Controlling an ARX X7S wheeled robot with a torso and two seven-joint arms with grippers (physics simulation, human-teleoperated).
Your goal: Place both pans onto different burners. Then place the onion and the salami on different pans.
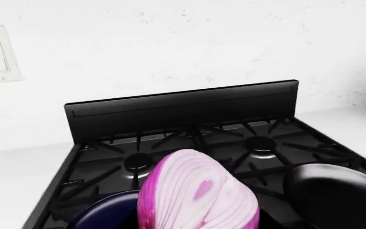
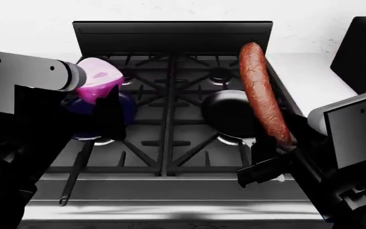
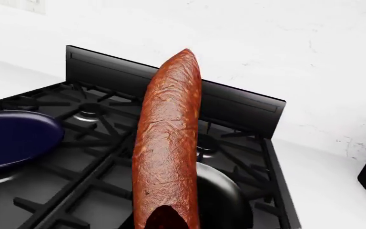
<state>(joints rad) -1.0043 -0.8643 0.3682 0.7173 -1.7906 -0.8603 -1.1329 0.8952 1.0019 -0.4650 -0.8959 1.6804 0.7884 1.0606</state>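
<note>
The stove (image 2: 170, 157) has 2 pans on its front burners. The blue pan (image 2: 122, 112) sits on the left one, and the black pan (image 2: 228, 114) sits on the right one. The left gripper (image 2: 97, 90) is closed around the onion (image 2: 97, 78), up above the blue pan. The right gripper (image 2: 285, 145) pinches one end of the salami (image 2: 262, 93), which hangs over the black pan.

No readable text or labels
</note>
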